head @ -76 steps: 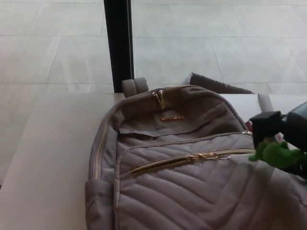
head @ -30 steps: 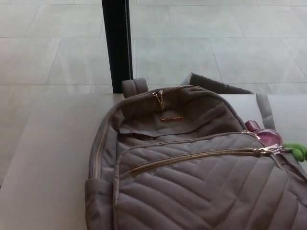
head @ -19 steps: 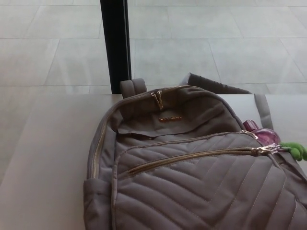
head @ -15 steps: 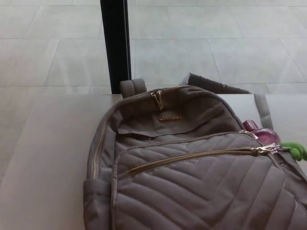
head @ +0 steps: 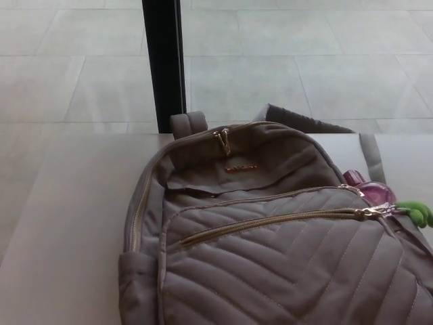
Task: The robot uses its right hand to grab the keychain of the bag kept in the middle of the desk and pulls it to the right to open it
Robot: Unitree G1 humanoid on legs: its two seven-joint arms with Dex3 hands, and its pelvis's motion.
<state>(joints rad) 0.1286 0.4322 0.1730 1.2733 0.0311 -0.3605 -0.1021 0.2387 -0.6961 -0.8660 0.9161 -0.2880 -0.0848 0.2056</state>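
Note:
A grey quilted backpack [head: 270, 250] lies flat on the white desk [head: 74, 230], filling the middle and right of the head view. Its front pocket's gold zipper [head: 270, 223] runs across the bag, with the slider [head: 372, 212] at the right end. A green keychain [head: 416, 213] hangs from that slider at the picture's right edge. A pink object [head: 372, 191] shows just above the slider. Two gold pulls [head: 224, 141] sit at the top of the bag. Neither of my hands shows.
A black post [head: 162, 64] stands behind the desk's far edge, against a tiled floor. The bag's grey strap [head: 369, 157] and carry handle [head: 189, 124] lie at the back. Bare desk stretches to the bag's left.
2.5 s ago my right hand held the green keychain with the slider mid-zipper. Now the slider is at the right end and the hand is out of view. The camera shifted slightly.

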